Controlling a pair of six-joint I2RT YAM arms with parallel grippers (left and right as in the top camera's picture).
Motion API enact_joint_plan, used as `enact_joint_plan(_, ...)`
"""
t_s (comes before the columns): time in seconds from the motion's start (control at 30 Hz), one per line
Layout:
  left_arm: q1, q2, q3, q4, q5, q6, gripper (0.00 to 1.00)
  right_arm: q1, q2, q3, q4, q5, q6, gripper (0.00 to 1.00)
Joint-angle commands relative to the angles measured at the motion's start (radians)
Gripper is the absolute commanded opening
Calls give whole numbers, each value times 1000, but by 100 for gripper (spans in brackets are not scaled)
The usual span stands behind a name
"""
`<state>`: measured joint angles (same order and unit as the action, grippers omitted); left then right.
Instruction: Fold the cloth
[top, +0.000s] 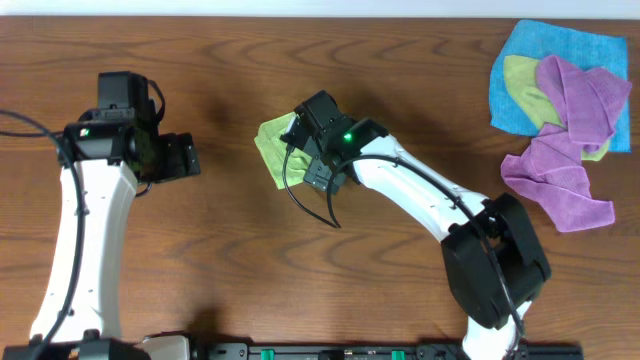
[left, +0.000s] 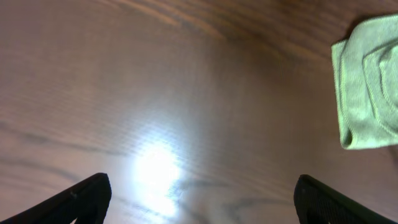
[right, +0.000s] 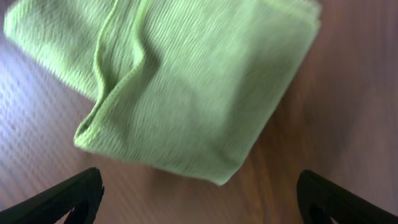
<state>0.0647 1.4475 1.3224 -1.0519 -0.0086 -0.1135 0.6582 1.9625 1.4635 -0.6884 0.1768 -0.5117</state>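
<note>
Two claws stand wide apart at the jaws, neither holding anything. In each wrist view only the dark fingertips show, cut off by the bottom edge.

The left claw (top: 180, 158) (left: 202, 199) hangs over bare worktop (top: 230, 60), well to the left of the cloth (top: 270, 148). Its camera catches just a corner of the cloth (left: 367, 87) at the right edge, the rest cut off, with a glare patch on the wood in front.

The right claw (top: 303, 132) (right: 199, 193) hovers right over the cloth near the middle of the worktop. From overhead it hides most of the cloth, so only a lime strip shows at its left. The right wrist view shows more: the cloth (right: 186, 87) lies flat on the wood in layers, a hemmed edge curving across the top layer. The picture is soft, and the cloth's upper part runs out of frame.

At the far right corner sits a loose pile: a blue cloth (top: 515, 60) underneath, a yellow-green cloth (top: 525, 85) partly covered, and purple cloths (top: 560, 180) on top and spilling nearer.
</note>
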Motion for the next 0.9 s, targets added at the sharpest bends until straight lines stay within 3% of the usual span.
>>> enact_joint_plan(0.0, 5, -4, 14, -26, -48, 32, 95, -2, -1, -3, -32, 14, -15, 99)
enact_joint_plan(0.13, 4, -4, 5, -33, -48, 31, 95, 26, -3, -5, -89, 13, 17, 96)
enact_joint_plan(0.33, 4, -4, 1, -16, -48, 32, 95, 46, 16, -48, 26, -23, -30, 91)
enact_joint_plan(0.47, 5, -4, 0, -14, -48, 32, 95, 47, 20, -71, 33, -23, -33, 81)
enact_joint_plan(0.57, 5, -4, 0, -2, -47, 31, 95, 47, 20, -71, 71, -24, -37, 59)
enact_joint_plan(0.87, 5, -4, -8, 13, -48, 32, 95, 47, 40, -71, 109, -86, -47, 61)
